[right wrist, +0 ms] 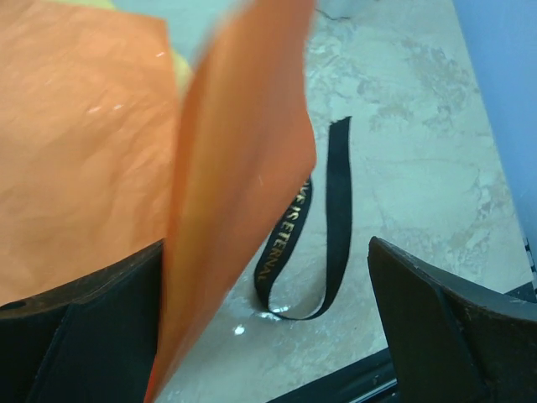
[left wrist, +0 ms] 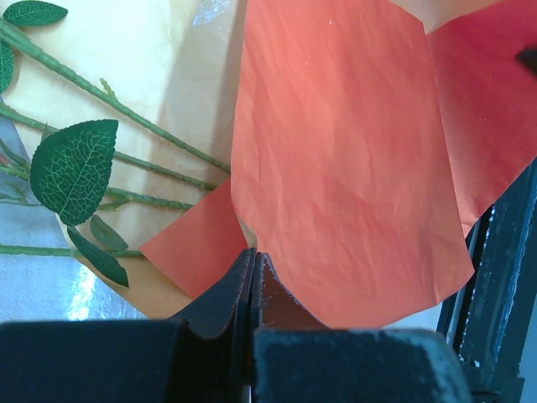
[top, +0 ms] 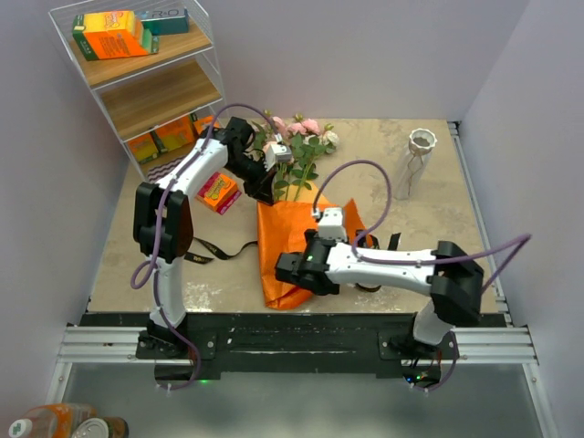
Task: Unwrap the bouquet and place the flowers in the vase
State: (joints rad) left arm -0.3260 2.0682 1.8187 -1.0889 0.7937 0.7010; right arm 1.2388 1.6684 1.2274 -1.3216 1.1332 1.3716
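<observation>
The black ribbon (top: 217, 250) still lies loose on the worktop (top: 429, 219), at 9 o'clock of the bouquet, so the step in hand looks like folding the wrap around the stems. The left pincer (left wrist: 252, 264) is pressed together, with its tips right at the upper edge of the orange paper (top: 283, 251). Whether it nips a fold there I cannot tell. The paper is still spread around the green stems (left wrist: 143, 126), and the flowers (top: 299, 132) stick out of its top at 12 o'clock. At the paper's lower end, toward 6 o'clock, the right pincer (right wrist: 267, 252) stands wide apart. One loose orange flap rises between its jaws, against the left one, and nothing is gripped yet.

Next, I judge, that pincer should close on the flap and fold it over the stems. The vase (top: 415, 160) stands upright and empty at 2 o'clock, well apart from the bouquet.
</observation>
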